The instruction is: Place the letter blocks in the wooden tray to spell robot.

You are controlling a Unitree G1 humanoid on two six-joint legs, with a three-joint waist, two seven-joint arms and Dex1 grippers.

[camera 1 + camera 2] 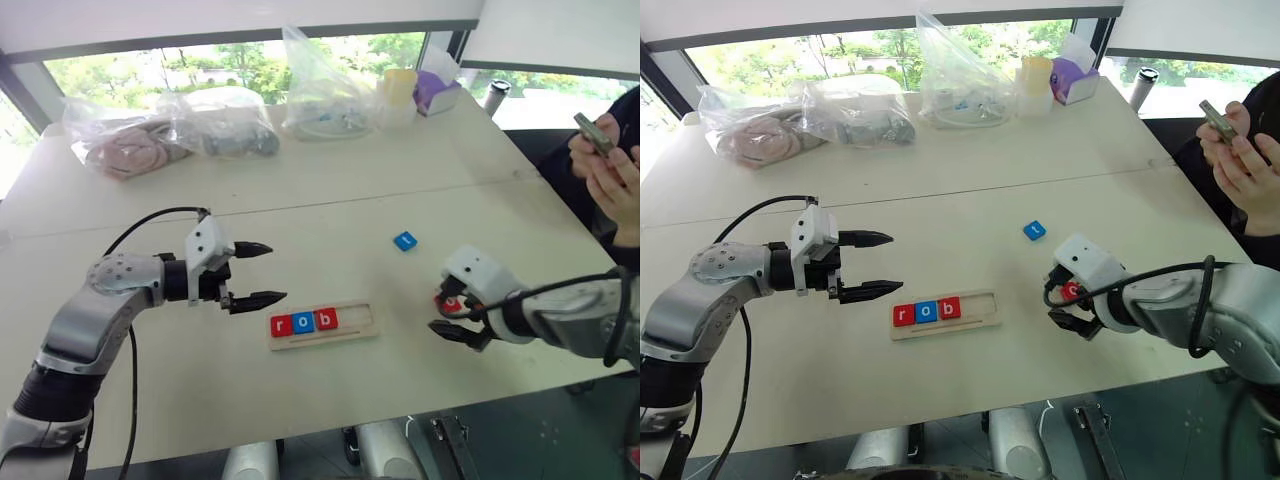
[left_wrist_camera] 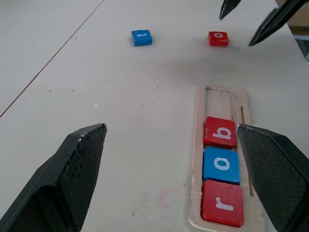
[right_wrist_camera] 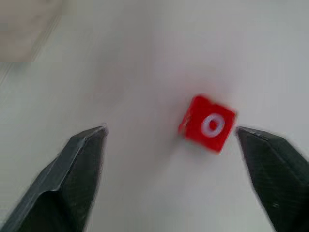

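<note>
With r, o and b seated at the left end of the wooden tray (image 1: 352,322), the right gripper (image 3: 171,159) hangs wide open and empty over the red o block (image 3: 207,123) lying right of the tray — apparently lining up a grasp for the fourth slot — while the blue t block (image 1: 405,241) waits beyond it and the left gripper (image 1: 255,273) hovers open, empty, left of it.

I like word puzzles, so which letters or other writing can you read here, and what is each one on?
"r": red block, in the wooden tray.
"o": blue block, beside it.
"b": red block, third.
"o": red block, loose on the table.
"t": blue block, loose too.
No other writing is readable.
</note>
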